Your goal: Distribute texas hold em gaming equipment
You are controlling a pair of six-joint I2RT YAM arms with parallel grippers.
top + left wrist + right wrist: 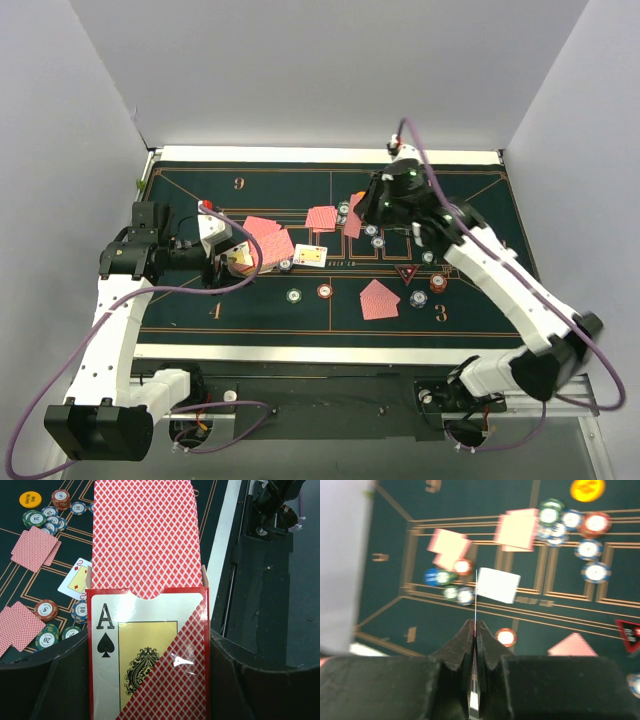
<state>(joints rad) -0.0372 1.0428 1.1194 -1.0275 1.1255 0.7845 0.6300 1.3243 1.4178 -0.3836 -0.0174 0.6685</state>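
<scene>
My left gripper [150, 652] is shut on a red card box [150, 660] with an ace of spades printed on it; red-backed cards [145, 535] stick out of its top. In the top view this box [243, 262] hangs over the mat's left side. Over the middle of the mat, my right gripper [476, 626] is shut on one card [476, 592] seen edge-on. A face-up card [310, 256] lies in the centre. Face-down pairs [379, 299] [322, 217] [268, 238] and striped chips [294, 296] [325, 291] are spread around. An orange button disc [588, 488] and a blue one [431, 576] lie flat.
The dark green felt mat [200, 330] with orange lines covers the table. A red triangle marker [406, 272] lies right of centre. More chips [438, 283] cluster under the right arm. White walls close in the back and sides.
</scene>
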